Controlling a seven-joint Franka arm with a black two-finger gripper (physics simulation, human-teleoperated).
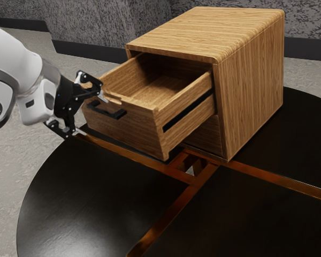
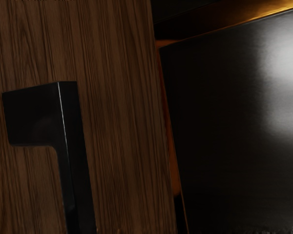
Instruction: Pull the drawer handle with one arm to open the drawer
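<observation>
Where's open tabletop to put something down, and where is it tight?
Free: the dark tabletop in front of the open drawer, up to the copper strip. Also free is the panel past that strip, beside the cabinet. The drawer's inside is bare too. Tight: at the drawer front, where the open jaws sit beside the handle.

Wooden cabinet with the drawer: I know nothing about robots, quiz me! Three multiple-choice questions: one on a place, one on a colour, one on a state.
1. Where is the pincer? A) by the front of the drawer B) inside it C) high above it
2. What colour is the handle? A) silver B) red C) black
3. How is the drawer? A) shut B) pulled out C) taken out entirely
Answers: 1 A, it sits beside the drawer's front; 2 C, a black bar on wood; 3 B, its inside shows.
</observation>
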